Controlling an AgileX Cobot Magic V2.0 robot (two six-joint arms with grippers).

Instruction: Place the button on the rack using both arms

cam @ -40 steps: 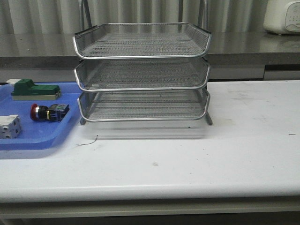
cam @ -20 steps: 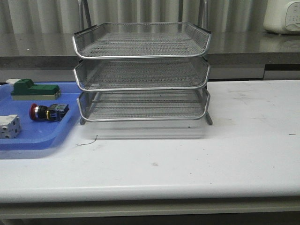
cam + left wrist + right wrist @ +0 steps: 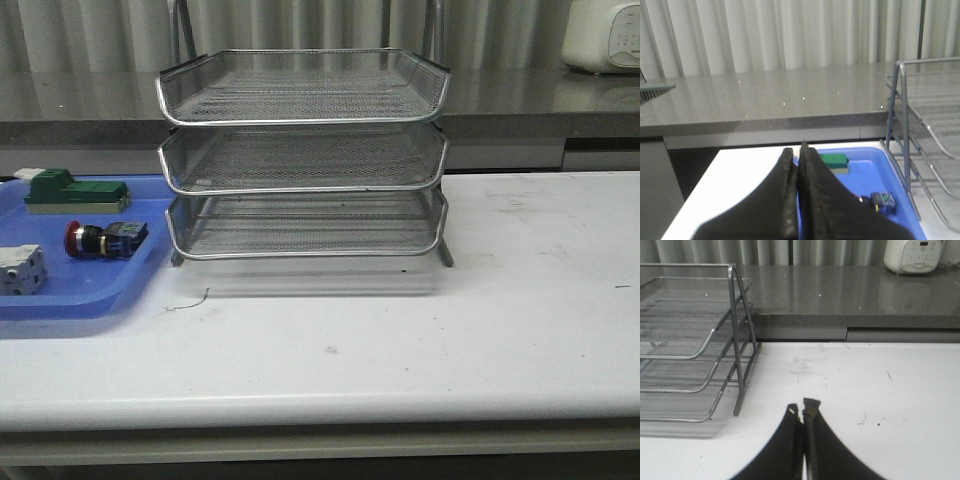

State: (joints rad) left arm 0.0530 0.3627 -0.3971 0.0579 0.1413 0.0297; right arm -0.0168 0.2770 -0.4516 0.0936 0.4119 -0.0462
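The button [image 3: 104, 240] with its red head lies on its side in the blue tray [image 3: 90, 295], left of the rack [image 3: 300, 150], a three-tier silver wire-mesh tray standing mid-table. In the left wrist view my left gripper [image 3: 796, 150] is shut with nothing in it, held above the tray's near side; part of the button [image 3: 882, 201] shows beyond its fingers. My right gripper [image 3: 803, 406] is shut and empty over bare white table, to the right of the rack [image 3: 735, 340]. Neither arm shows in the front view.
In the blue tray also lie a green-and-white block [image 3: 75, 192] and a white block [image 3: 20, 270]. A grey counter [image 3: 520, 100] runs behind the table, with a white appliance [image 3: 603, 35] at its right end. A thin wire scrap [image 3: 190, 300] lies before the rack.
The view has shifted very slightly; the objects on the table keep their places.
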